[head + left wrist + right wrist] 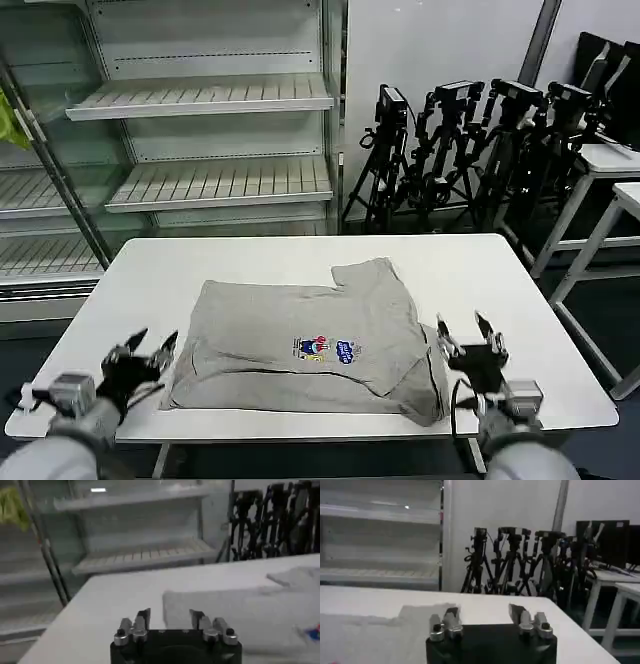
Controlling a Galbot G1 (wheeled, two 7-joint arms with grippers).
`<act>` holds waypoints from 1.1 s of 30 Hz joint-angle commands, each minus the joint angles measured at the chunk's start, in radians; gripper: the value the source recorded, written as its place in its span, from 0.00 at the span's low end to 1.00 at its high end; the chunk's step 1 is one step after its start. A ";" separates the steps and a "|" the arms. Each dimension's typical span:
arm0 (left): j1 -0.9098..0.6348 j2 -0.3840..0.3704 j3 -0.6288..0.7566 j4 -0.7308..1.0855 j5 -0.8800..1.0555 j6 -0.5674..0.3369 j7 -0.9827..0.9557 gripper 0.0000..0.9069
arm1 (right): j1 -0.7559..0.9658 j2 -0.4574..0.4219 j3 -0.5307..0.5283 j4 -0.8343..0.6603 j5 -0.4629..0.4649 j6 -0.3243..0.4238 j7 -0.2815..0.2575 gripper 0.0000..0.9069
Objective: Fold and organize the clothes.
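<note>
White table (480, 262), grey T-shirt (310, 335), shelving (200, 100) behind

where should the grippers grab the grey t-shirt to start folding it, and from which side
Probably at its two near corners. The T-shirt lies flat on the table, partly folded, its near hem along the table's front edge. The left gripper and right gripper, both open, already hover beside those corners, so each could come in low from its own side and pinch the layered edge.

White table (500, 262); bare shelving (215, 100) behind; tripods (470, 150), perhaps stored.
</note>
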 commanded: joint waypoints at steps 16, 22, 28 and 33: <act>-0.926 -0.173 0.675 0.896 0.045 -0.001 -0.048 1.00 | 0.787 0.189 -0.219 -1.017 0.014 -0.037 -0.060 1.00; -0.935 -0.176 0.679 0.937 0.002 0.002 -0.066 1.00 | 0.788 0.207 -0.238 -1.059 0.015 -0.038 -0.063 1.00; -0.899 -0.140 0.670 0.897 -0.082 0.003 -0.080 1.00 | 0.760 0.198 -0.269 -1.046 0.025 -0.041 -0.063 1.00; -0.865 -0.122 0.664 0.883 -0.114 0.003 -0.074 1.00 | 0.748 0.189 -0.287 -1.044 0.052 -0.047 -0.068 1.00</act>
